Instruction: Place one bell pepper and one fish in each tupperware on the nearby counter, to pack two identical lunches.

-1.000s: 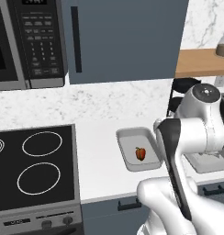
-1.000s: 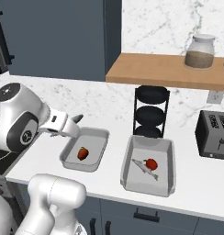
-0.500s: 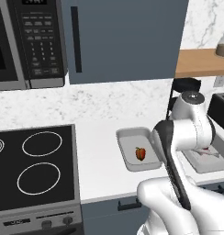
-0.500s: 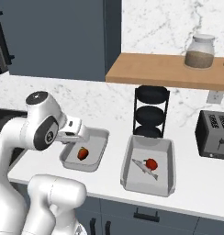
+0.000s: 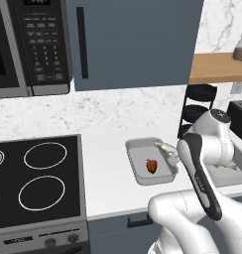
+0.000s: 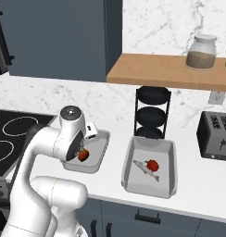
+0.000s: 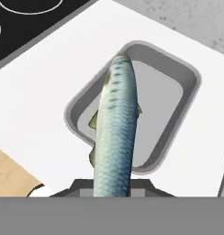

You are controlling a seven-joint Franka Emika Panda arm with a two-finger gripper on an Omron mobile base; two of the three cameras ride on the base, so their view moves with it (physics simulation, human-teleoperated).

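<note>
Right now a fish (image 7: 114, 133) is held tight in the pincer (image 7: 113, 186), low in the middle of the hand view. Its long body is pointed away from the pincer, up the frame, over the near tupperware (image 7: 187, 75) on the white bench (image 7: 36, 92). A bell pepper (image 5: 151, 166) is already lying inside. The far tupperware (image 6: 149, 190), at the right of the right base view, is already filled with both. The fish probably needs only to be lowered.

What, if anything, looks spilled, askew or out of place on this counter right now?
Nothing stands out. The left tupperware holds one bell pepper, and the right tupperware already has a pepper and fish. The pincer holds the second fish over the left one. The counter shows no spills.
</note>
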